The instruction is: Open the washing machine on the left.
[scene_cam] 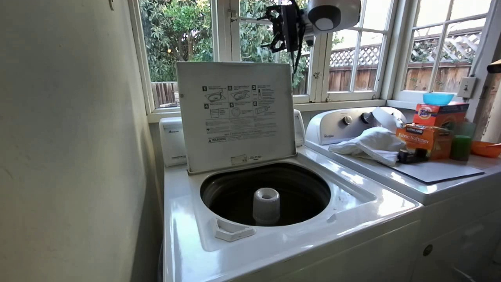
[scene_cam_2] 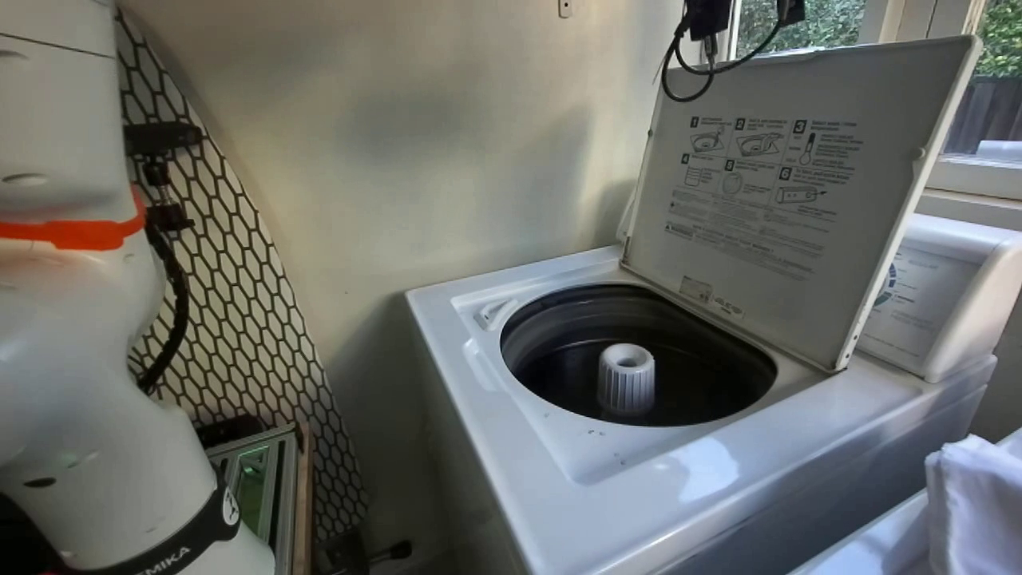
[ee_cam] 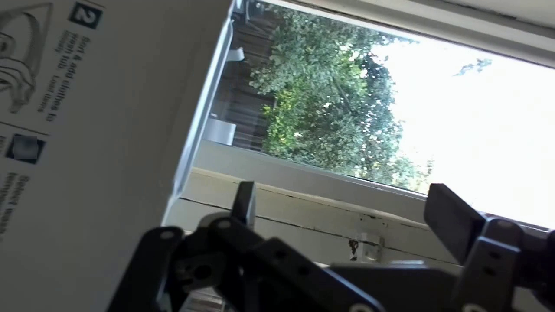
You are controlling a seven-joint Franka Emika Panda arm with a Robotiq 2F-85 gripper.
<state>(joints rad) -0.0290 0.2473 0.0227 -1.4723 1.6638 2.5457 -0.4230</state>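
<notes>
Jaws spread wide on nothing, the gripper [ee_cam: 340,190] hangs near the raised lid [scene_cam: 238,117]; the washing machine [scene_cam: 305,243] stands between the wall [scene_cam: 70,137] and a cluttered appliance [scene_cam: 462,223]. A careless retreat could hook the dangling cable [scene_cam_2: 711,73] on the lid's edge; that might tug it closed.

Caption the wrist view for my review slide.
Open, empty end effector near the raised washing machine lid, with foliage visible through a window.

washing machine [scene_cam: 305,239] | white top-loader | lid [scene_cam: 239,113] raised, near-upright at rear | dark drum [scene_cam: 231,197], white agitator [scene_cam: 266,207]
</notes>
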